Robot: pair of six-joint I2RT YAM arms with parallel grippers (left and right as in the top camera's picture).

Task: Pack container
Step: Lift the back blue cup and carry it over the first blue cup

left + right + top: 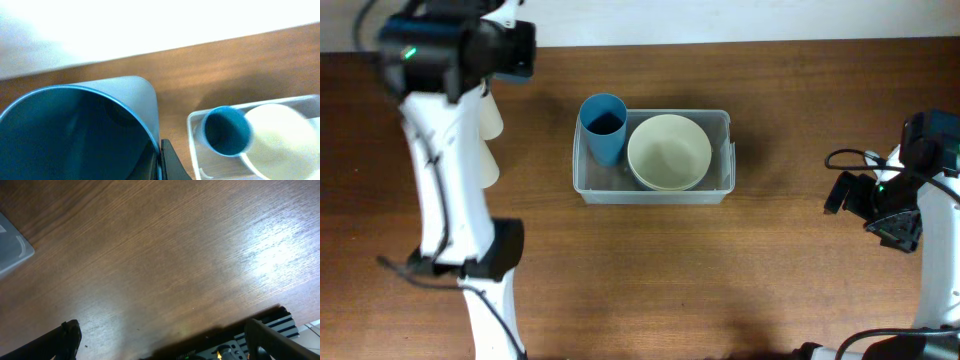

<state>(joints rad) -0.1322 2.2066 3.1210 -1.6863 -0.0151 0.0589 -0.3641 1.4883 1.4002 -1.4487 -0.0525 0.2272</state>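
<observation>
The clear, translucent plastic rectangular container [650,195] sits mid-table on the brown wooden tabletop [770,280], and it is partly packed: a blue plastic cup [603,125] stands upright in its left end and a round cream-coloured bowl [668,150] fills most of the rest, the two touching or nearly so. The left gripper [161,162] is at the far left corner, well away from the container, its jaws clamped together on the rim wall of a second blue plastic cup [75,135] (seen only from the wrist camera; the arm hides it from above). That cup looks like the next item to go in, though free room inside seems scarce. The right gripper [162,340] hangs over bare wood at the right, its jaws spread wide and empty.
</observation>
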